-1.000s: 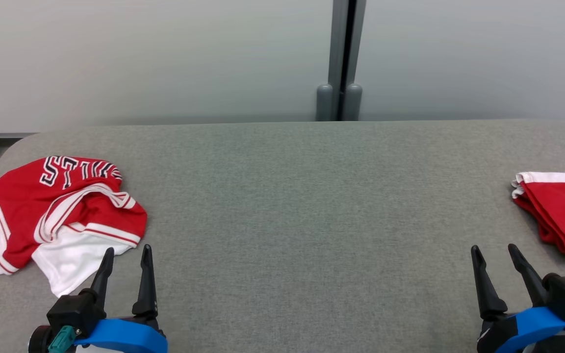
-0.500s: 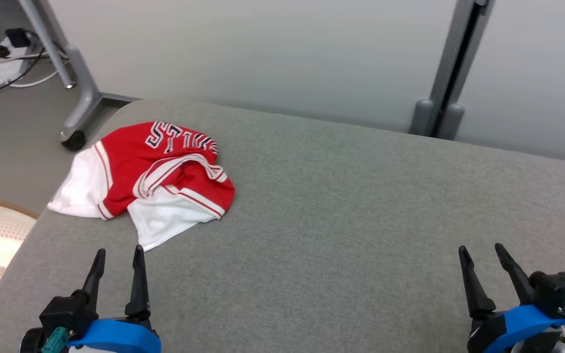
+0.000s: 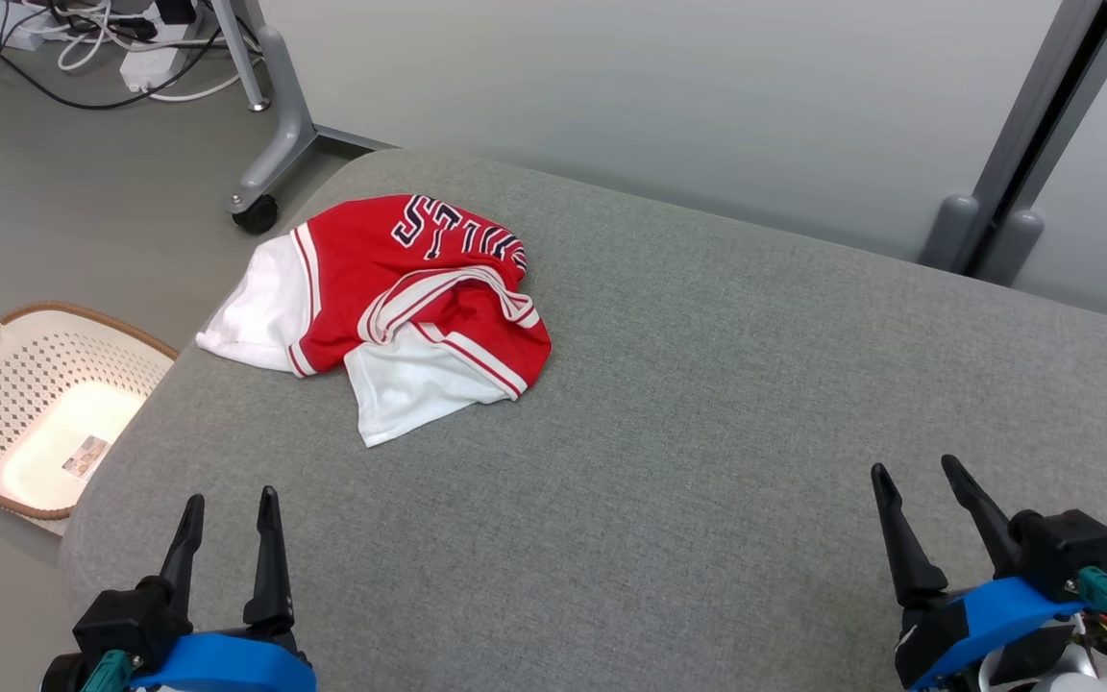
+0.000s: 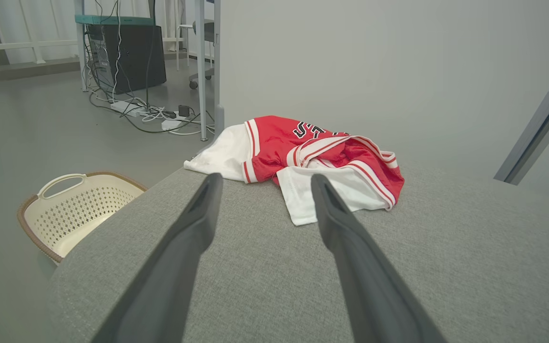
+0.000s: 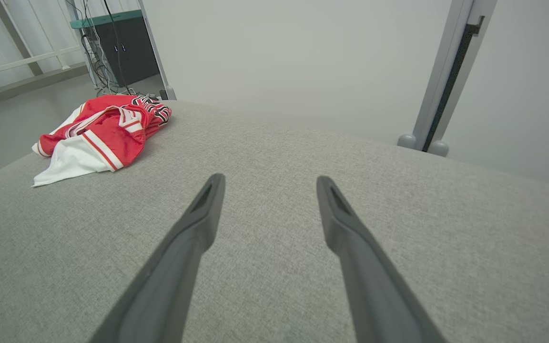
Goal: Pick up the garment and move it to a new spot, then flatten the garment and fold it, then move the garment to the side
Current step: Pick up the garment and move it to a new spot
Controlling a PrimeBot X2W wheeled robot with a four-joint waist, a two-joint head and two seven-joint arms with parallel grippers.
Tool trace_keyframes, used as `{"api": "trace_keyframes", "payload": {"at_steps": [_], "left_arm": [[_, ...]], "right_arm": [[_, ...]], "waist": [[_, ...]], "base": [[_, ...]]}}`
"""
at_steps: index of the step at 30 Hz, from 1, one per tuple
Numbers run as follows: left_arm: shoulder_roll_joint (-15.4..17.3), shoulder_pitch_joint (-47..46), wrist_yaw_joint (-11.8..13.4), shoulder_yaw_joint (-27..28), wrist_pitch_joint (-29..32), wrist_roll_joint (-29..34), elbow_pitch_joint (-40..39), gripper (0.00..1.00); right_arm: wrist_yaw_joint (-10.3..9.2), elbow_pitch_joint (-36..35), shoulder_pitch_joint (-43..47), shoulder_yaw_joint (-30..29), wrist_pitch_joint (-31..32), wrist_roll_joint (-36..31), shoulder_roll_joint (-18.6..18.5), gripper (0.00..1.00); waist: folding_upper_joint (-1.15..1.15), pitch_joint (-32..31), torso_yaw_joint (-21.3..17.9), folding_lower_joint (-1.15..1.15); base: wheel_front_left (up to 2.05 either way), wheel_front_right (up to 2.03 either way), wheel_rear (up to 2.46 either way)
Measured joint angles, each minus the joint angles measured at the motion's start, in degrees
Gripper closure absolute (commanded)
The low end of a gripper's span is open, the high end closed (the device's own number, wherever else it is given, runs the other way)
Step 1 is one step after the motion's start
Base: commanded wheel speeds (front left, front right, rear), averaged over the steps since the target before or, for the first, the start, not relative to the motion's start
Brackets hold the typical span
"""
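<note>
Both the left gripper (image 3: 231,498) and the right gripper (image 3: 914,466) hovered empty, fingers spread wide, well apart from the crumpled red-and-white garment (image 3: 409,308) lying at the far left edge of the grey padded surface (image 3: 707,432). A loose pinch there could have slid it off toward the basket (image 3: 25,404) below, and grabbing bunched layers would have hampered flattening.

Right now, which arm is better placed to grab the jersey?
Left, likely. The left gripper is open and the garment lies ahead of it on the table; the right gripper, also open, sits at the far side.
</note>
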Motion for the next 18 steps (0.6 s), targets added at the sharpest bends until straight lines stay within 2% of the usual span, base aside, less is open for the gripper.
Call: {"api": "trace_keyframes", "payload": {"at_steps": [11,14,18], "left_arm": [[0.3,-2.8,-0.3,0.9,0.2,-0.2,-1.4,0.0],[2.8,-6.7,-0.5,1.5,2.4,-0.1,-4.2,0.0],[6.0,-12.7,-0.6,3.3,9.4,-1.9,-7.6,0.0]], "right_arm": [[0.0,-0.2,-0.2,-0.7,-0.1,0.0,-0.1,0.0],[0.0,-1.0,-0.3,-0.8,-0.1,-0.1,-0.3,0.0],[0.0,-2.4,-2.1,0.1,0.0,-0.4,-0.7,0.0]], "waist": [[0.0,1.2,-0.5,0.0],[0.0,2.5,-1.1,0.0],[0.0,6.0,-3.1,0.0]], "base": [[0.0,0.0,0.0],[0.0,0.0,0.0],[0.0,0.0,0.0]]}}
